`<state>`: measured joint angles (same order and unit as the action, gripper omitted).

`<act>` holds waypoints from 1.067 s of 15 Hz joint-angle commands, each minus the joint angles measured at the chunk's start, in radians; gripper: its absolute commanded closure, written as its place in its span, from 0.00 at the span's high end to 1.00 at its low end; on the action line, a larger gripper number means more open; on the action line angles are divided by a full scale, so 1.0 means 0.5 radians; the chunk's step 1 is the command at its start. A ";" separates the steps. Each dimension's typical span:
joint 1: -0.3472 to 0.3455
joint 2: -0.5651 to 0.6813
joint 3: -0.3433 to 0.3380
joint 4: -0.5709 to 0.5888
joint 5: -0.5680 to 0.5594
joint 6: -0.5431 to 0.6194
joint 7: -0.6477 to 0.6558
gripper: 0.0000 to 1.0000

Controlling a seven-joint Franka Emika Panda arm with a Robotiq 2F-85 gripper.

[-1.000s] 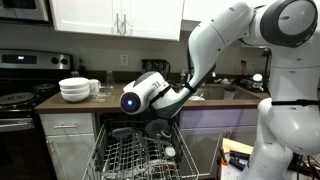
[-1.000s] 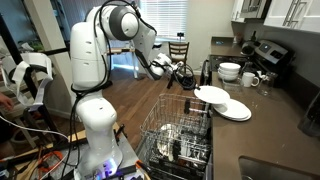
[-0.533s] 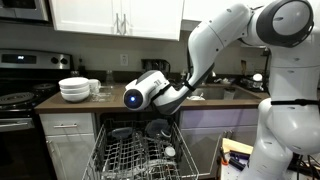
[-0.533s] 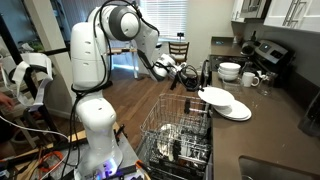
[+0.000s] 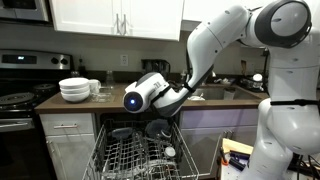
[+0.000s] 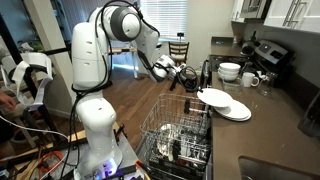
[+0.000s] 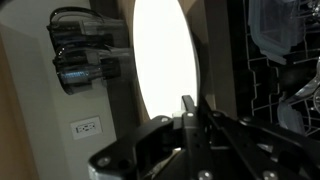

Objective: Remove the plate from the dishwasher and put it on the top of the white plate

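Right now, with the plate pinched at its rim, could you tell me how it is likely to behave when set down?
The held plate looks thin and rigid, so it should keep its shape. Pinched at the rim by the gripper, it could pivot or slip. Its smooth face would probably slide on the white plate, and it may chip if dropped.

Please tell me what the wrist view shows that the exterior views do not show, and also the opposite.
Only the wrist view: the gripper closed on the rim of the held plate, seen from close. Only an exterior view: the white plate lying on the counter, partly below the held one, the stack of bowls and the robot arm. Both: the held plate and the dishwasher rack.
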<state>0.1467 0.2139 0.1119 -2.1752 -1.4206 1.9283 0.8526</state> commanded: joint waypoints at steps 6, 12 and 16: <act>-0.023 0.040 -0.001 0.035 -0.110 0.049 -0.024 0.02; -0.069 0.037 -0.047 0.052 -0.289 0.177 -0.039 0.02; -0.127 0.048 -0.083 0.085 -0.329 0.302 -0.037 0.02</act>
<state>0.1118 0.2367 0.0760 -2.1580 -1.5455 2.0406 0.8525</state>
